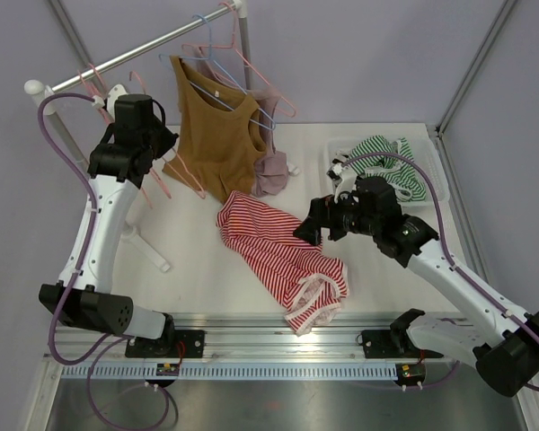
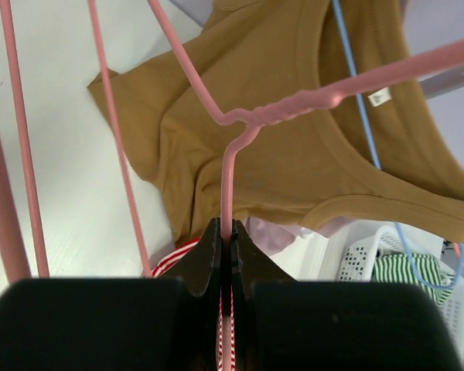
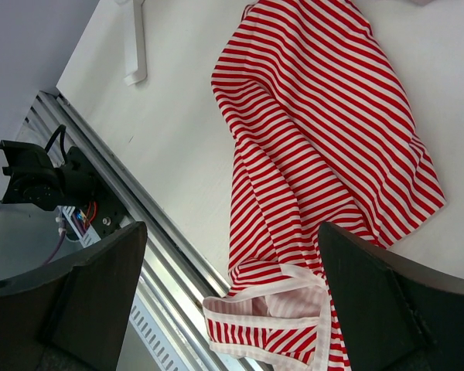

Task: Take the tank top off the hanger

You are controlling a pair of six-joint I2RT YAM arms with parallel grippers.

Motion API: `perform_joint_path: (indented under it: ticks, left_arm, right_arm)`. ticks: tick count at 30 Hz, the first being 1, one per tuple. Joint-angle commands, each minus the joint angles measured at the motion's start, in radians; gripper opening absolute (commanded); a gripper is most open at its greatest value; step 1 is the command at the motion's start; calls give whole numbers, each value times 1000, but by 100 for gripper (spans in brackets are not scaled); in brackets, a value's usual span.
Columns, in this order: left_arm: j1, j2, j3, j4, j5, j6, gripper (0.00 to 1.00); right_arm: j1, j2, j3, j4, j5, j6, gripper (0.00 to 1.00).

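Note:
A red-and-white striped tank top lies crumpled on the white table, free of any hanger. My left gripper is shut on the thin stem of a bare pink hanger, held up near the rack. Behind that hanger, a brown tank top hangs from the rail on what looks like a blue hanger. My right gripper hovers open above the striped top's lower end, with nothing between its fingers.
A metal clothes rail runs across the back left, carrying more pink hangers. Its white foot rests on the table. A lilac garment hangs beside the brown top. A white basket with a green-striped garment stands at the back right.

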Motion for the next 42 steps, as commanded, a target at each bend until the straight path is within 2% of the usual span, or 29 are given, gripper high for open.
perform_joint_path:
  ticks: [1, 8, 14, 20, 25, 31, 38, 41, 42]
  left_arm:
    - [14, -60, -29, 94, 31, -23, 0]
    - [12, -94, 0, 117, 122, 2, 0]
    - [-41, -154, 51, 129, 129, 51, 0]
    - [-41, -102, 229, 53, 61, 109, 0]
    - [11, -5, 350, -29, 98, 97, 0]
    - [61, 17, 310, -12, 126, 63, 0]
    - [89, -5, 140, 74, 155, 20, 0]
    - [89, -14, 102, 94, 162, 10, 2]
    - [89, -17, 94, 104, 166, 8, 4]
  right_arm:
    - [0, 33, 23, 38, -39, -22, 99]
    - [14, 91, 15, 44, 4, -39, 100]
    - [14, 105, 23, 72, 9, -32, 99]
    - [14, 122, 41, 87, -4, -16, 99]
    - [15, 131, 52, 92, -11, -12, 99]
    - [14, 164, 66, 86, -34, -27, 100]
    - [23, 229, 83, 91, -44, -38, 100]
    - [76, 249, 98, 57, 17, -70, 100]
    - [96, 264, 101, 46, 106, -94, 100]
